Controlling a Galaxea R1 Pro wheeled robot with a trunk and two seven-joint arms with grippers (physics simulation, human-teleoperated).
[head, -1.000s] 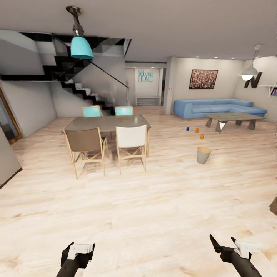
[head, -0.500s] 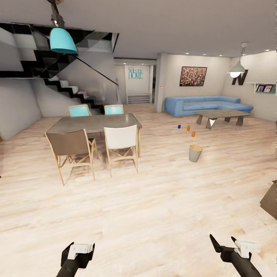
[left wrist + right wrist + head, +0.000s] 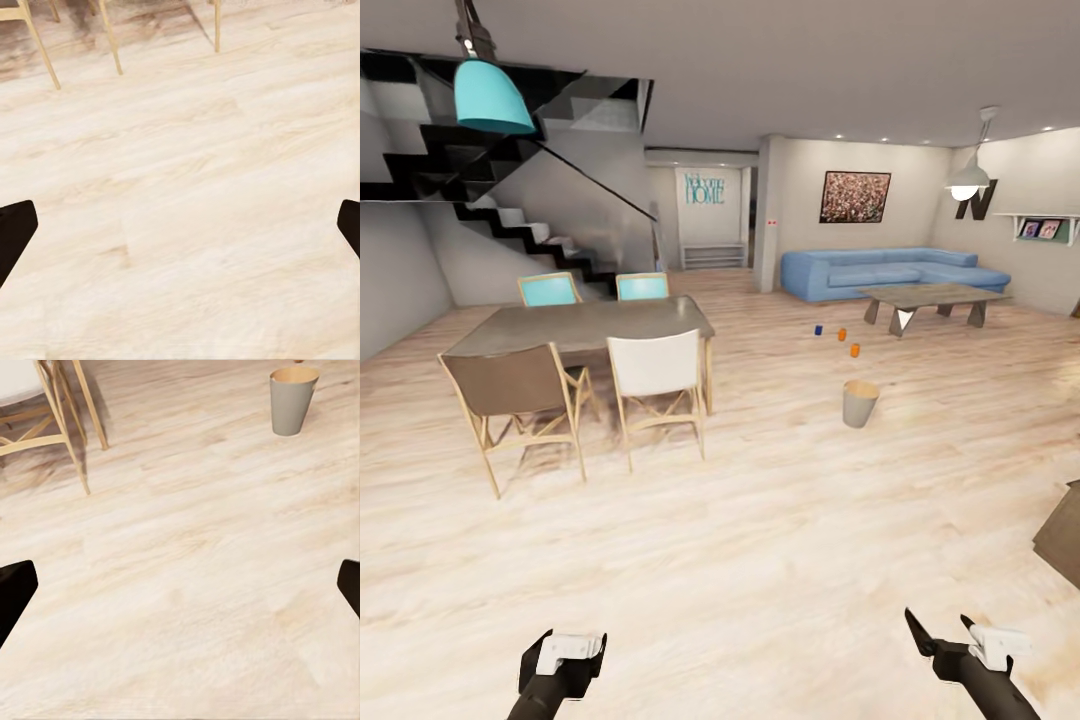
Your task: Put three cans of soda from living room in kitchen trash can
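Where wood plank floor point(image 3: 760, 520) spreads, sofa point(image 3: 880, 272) beyond

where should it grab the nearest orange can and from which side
Probably around the side wall, mid-height, with the open right gripper coming level from the robot's side. The can seems to stand upright on the floor, apart from the other orange can and the blue one, so nothing crowds its near face. It is far off and small here, so its exact pose is hard to confirm.

The head camera has swung rightward, so the dining table point(image 3: 585, 325) and sofa point(image 3: 890, 270) sit further left.
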